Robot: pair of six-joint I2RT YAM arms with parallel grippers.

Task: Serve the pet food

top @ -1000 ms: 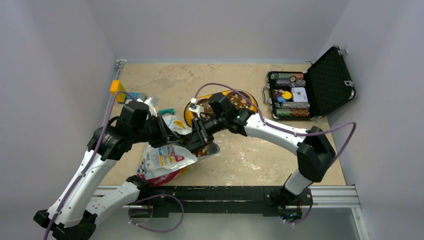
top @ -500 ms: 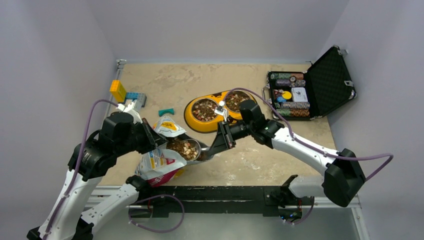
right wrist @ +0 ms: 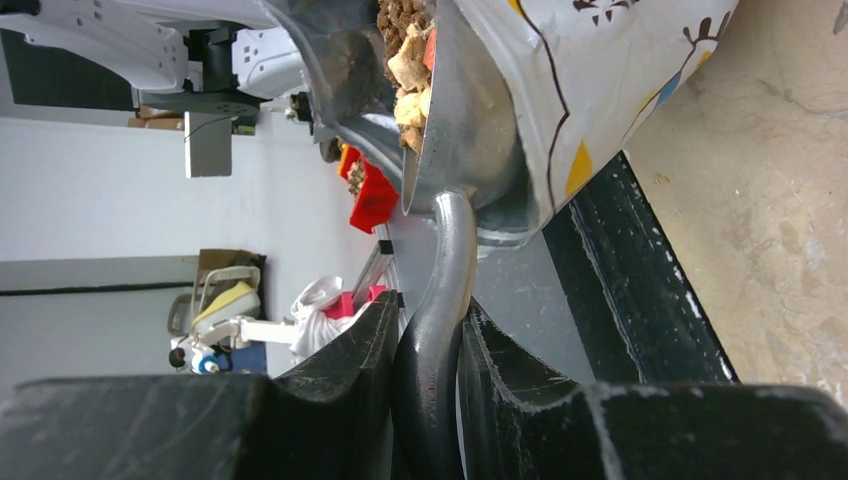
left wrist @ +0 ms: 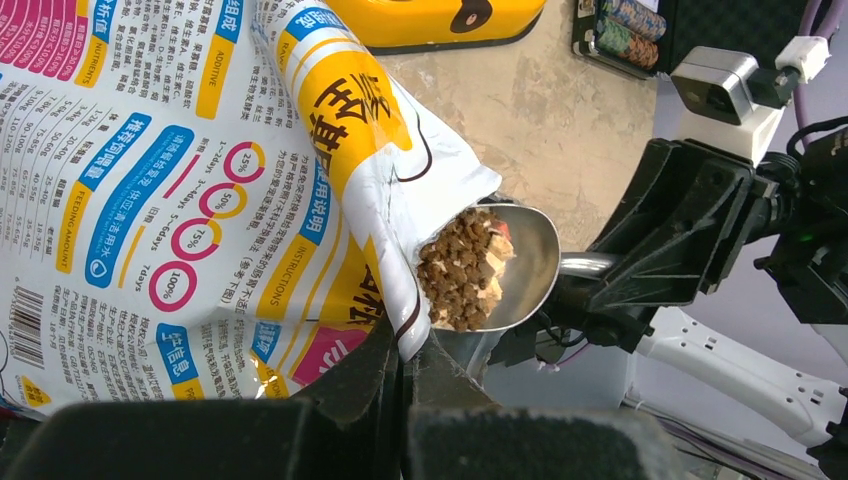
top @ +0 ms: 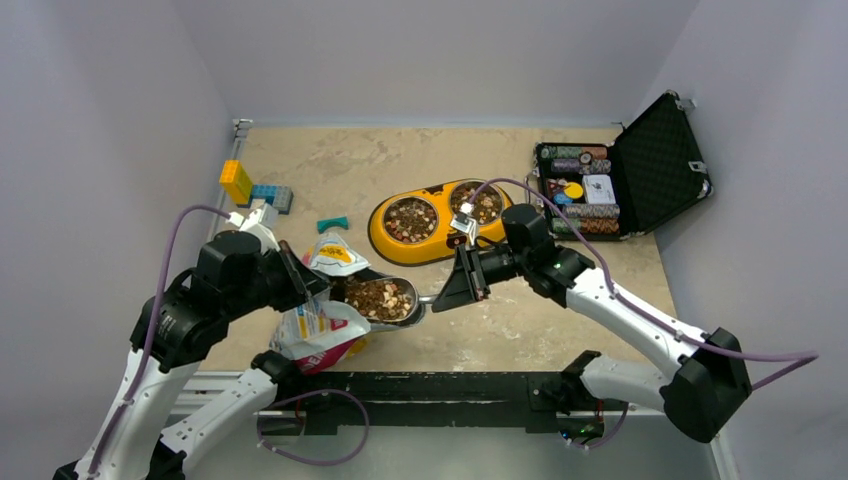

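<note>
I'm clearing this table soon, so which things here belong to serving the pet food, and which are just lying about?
In use: pet food, metal scoop in the right gripper, food bag in the left gripper, yellow double bowl.
Lying about: poker chip case, yellow block, blue block, teal piece.

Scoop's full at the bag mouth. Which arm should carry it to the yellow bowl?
Right. The right gripper clamps the handle of the scoop of kibble, with the bowl close by. The left gripper is shut on the bag edge.
</note>
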